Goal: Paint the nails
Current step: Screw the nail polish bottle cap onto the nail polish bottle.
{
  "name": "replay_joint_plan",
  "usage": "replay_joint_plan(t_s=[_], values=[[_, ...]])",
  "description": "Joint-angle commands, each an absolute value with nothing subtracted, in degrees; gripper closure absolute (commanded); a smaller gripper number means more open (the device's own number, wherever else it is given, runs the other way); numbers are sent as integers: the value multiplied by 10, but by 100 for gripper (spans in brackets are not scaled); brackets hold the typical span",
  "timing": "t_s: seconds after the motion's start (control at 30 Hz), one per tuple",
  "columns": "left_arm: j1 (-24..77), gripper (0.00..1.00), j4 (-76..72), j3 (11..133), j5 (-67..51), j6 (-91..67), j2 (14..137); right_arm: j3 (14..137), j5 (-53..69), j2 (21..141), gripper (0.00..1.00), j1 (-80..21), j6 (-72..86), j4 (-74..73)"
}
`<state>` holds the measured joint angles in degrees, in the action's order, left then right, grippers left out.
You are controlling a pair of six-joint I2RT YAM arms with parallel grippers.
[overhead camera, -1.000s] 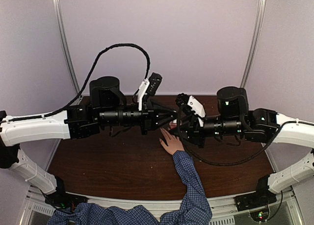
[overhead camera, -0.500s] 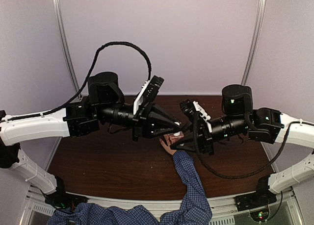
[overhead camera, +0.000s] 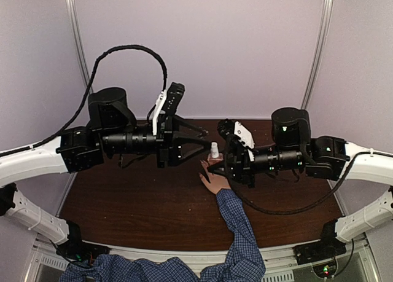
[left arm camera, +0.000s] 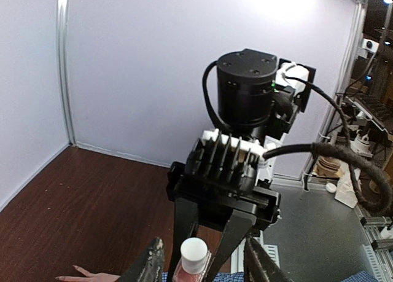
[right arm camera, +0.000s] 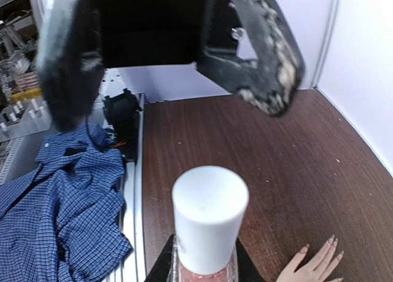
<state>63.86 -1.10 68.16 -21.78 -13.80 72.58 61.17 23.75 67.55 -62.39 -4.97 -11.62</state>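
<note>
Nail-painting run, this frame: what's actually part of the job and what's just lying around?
Job:
- nails on the person's hand
- nail-polish bottle, white cap on, gripped by the right gripper
- left gripper, open, facing the cap

Lying about:
- shelf clutter in the background
- black cable loop

Right there, the table (overhead camera: pixel 123 196) showed dark wood grain with a soft sheen. The cap (right arm camera: pixel 210 199) was smooth, matt white plastic, the bottle (right arm camera: pixel 206 271) under it glossy pink. The sleeve (overhead camera: pixel 241 230) was woven checked cloth. The left gripper (right arm camera: pixel 171 110) had black fingers (right arm camera: pixel 264 67), rough and scuffed pale.
</note>
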Motion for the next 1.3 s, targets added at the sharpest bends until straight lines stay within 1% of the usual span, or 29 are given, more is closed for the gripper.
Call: replay_joint_plan(t_s=[0.0,0.33,0.53,0.6,0.87,1.1,1.2,1.27], values=[[638,55,-3,677,-136,-145,725,628,110,686,100,-627,-30,-117],[653,58,-16,686,-15,-207,773,626,4,704,100,-628,-4,-114],[658,58,-40,695,-8,-219,801,627,-35,716,100,-628,-1,-123],[660,59,-35,706,15,-218,814,628,-42,719,100,-628,0,-126],[660,65,-7,746,44,-222,846,632,-53,729,100,-628,0,-127],[660,75,-3,756,44,-224,856,635,-57,731,100,-628,0,-124],[660,77,-3,752,40,-229,855,635,-58,728,100,-628,0,-123],[660,76,-3,747,41,-233,853,635,-60,727,100,-628,0,-123]])
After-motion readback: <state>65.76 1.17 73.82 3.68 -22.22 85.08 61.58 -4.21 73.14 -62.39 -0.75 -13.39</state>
